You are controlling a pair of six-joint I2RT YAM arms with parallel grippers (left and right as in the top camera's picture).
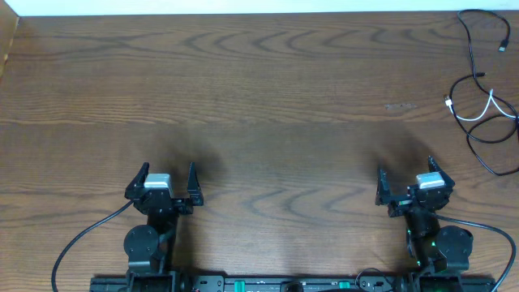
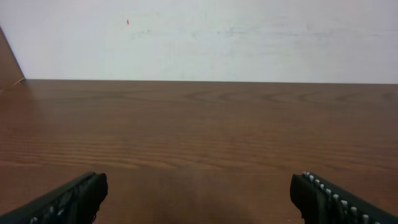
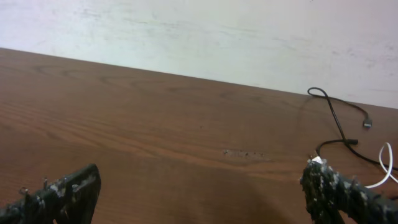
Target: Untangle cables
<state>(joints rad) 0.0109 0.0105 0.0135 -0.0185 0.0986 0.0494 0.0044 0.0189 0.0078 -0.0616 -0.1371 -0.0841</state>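
The cables lie tangled at the far right of the wooden table: thin black cords (image 1: pixel 478 89) looping from the back edge toward the right edge, with a short white cable (image 1: pixel 478 113) crossing them. In the right wrist view the black cord (image 3: pixel 336 121) and a bit of the white one (image 3: pixel 387 165) show at the right. My left gripper (image 1: pixel 165 185) is open and empty near the front left; its view (image 2: pixel 199 190) shows only bare table. My right gripper (image 1: pixel 405 180) is open and empty near the front right, well short of the cables (image 3: pixel 200 186).
A pale wall (image 3: pixel 217 37) runs along the table's back edge. Thicker black wires (image 1: pixel 81 235) loop from the arm bases at the front. A small scuff (image 1: pixel 399 105) marks the wood left of the cables.
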